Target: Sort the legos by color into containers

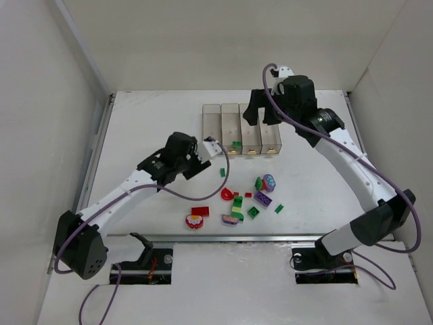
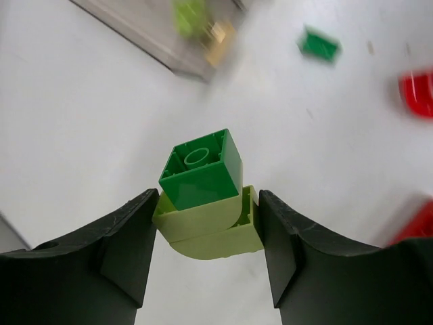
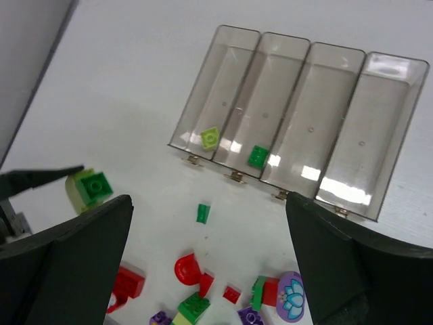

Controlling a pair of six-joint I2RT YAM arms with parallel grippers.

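My left gripper [image 2: 206, 233] is shut on a yellow-green rounded piece [image 2: 215, 230] with a green brick [image 2: 201, 169] stuck on it, held above the table near the left bin's front end. The pair also shows in the right wrist view [image 3: 88, 189]. The four clear containers [image 3: 298, 115] stand in a row. The first holds a yellow-green brick [image 3: 210, 137], the second a green brick [image 3: 258, 156]. My right gripper [image 3: 208, 198] is open and empty, high above the bins' front ends [image 1: 262, 116]. Loose legos [image 1: 247, 200] lie in front of the bins.
A small green brick [image 3: 203, 213] lies alone between the bins and the pile. A red arch [image 3: 186, 269], a purple lotus piece [image 3: 291, 298] and a red brick [image 1: 200, 211] lie nearer the arms. White walls enclose the table on three sides.
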